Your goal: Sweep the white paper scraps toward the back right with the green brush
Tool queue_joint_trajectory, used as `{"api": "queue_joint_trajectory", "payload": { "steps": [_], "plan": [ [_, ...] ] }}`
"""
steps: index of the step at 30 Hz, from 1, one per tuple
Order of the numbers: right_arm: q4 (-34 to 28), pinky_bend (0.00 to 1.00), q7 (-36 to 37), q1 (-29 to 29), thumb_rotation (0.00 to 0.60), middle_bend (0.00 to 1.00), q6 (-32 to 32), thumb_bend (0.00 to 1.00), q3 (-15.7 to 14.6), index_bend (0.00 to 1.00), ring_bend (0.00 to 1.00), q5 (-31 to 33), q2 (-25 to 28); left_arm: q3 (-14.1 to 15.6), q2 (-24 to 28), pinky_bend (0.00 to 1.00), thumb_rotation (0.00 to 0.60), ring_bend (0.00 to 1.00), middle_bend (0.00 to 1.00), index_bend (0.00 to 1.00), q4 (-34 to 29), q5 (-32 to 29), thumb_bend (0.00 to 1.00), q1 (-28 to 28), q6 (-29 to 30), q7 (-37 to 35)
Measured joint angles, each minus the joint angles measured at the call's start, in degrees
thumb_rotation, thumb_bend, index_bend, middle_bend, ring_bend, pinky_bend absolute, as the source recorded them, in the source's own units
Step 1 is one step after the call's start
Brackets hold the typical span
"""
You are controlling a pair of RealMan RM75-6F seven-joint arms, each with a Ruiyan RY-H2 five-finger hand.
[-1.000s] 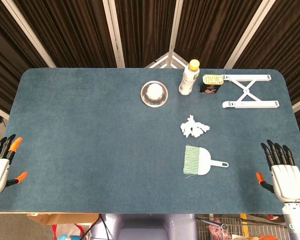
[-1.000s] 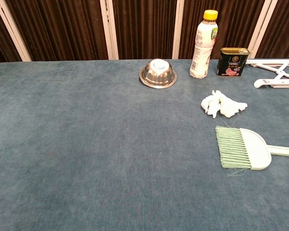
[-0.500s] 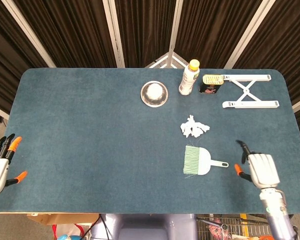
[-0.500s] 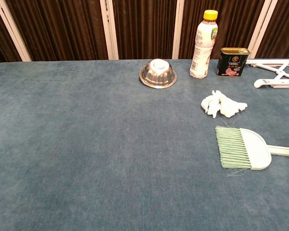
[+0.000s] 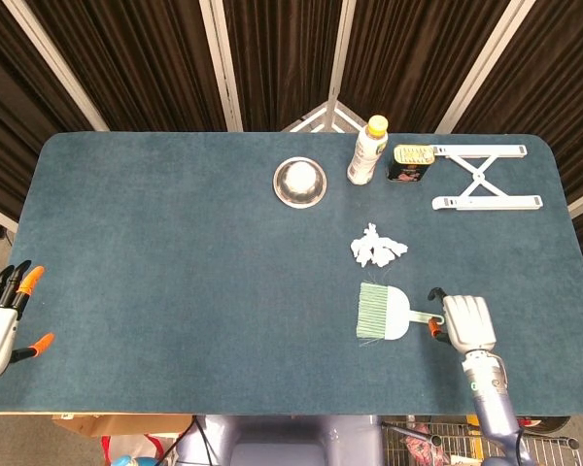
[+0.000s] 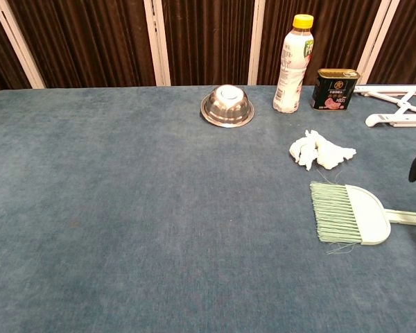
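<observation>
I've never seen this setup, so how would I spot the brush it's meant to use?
On the blue table, look toward the front right, just in front of the white paper scraps. The green brush lies flat there, its handle by the right hand; nothing else has bristles.

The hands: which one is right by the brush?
The right hand, at the end of the brush handle. The left hand is far off at the table's other edge.

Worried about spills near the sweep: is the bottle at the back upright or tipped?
Upright. The bottle stands on its base with its yellow cap on top, beside the dark tin.
</observation>
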Motion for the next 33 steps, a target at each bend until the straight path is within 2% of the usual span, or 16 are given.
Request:
{"api": "queue_joint_trajectory", "payload": {
  "steps": [6,12,31,33],
  "plan": [
    [3.9,0.90,-0.7,0.2,0.600,0.95,-1.0,0.35,-0.6,0.42,0.97,1.8,-3.3,0.1,0.0,0.00,0.600,0.00,0.00,0.00,-0.1,0.1,0.00,-0.2,-0.4,0.1],
    [5.3,0.90,-1.0,0.5,0.600,0.95,-1.5,0.35,-0.7,0.42,0.97,2.6,-4.9,0.1,-0.1,0.00,0.600,0.00,0.00,0.00,-0.2,0.1,0.00,-0.4,-0.6,0.4],
    [9.9,0.90,-0.2,1.4,0.600,0.95,-3.2,0.35,0.6,0.43,0.97,5.4,-8.0,0.0,-0.2,0.00,0.600,0.00,0.00,0.00,-0.3,-0.3,0.00,-0.5,-0.9,0.6],
    [10.2,0.90,-0.2,1.5,0.600,0.95,-3.4,0.35,0.6,0.45,0.97,5.7,-8.2,0.0,-0.2,0.00,0.600,0.00,0.00,0.00,-0.3,-0.3,0.00,-0.5,-0.9,0.6]
  ]
}}
